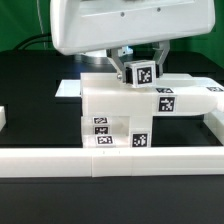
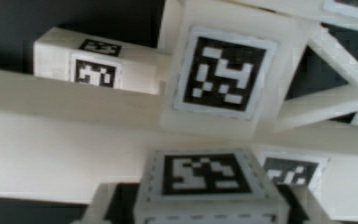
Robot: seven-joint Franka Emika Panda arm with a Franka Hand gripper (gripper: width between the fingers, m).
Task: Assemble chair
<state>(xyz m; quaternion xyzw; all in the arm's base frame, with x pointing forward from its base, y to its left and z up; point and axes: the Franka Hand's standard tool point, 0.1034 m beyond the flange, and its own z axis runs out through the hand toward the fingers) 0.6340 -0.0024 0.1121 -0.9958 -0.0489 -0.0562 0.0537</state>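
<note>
The claw [image 1: 143, 66] hangs over the middle of the scene and is closed narrowly on a small square block [image 1: 143, 73], with one dark finger at each side of it. The tagged face of the block looks toward the exterior camera and is turned a little, so the tag sits slightly askew. The block shows so short in this view that I cannot tell its long axis. It is at the top of the group of chair parts [image 1: 120, 112], touching them or just above them, I cannot tell which.

This group stands in the middle of the black bench [image 1: 35, 135], just behind the long low rail [image 1: 110, 158]. Its long axis goes across the exterior view, and a flat arm [image 1: 200, 95] of it reaches toward the exterior view's right. Several tags on its front face the camera.

In the wrist view a tall tagged block [image 2: 226, 70] stands before the diagonal bars of the cross-braced frame [image 2: 327, 100], and a second tagged block [image 2: 87, 62] is beside it
</note>
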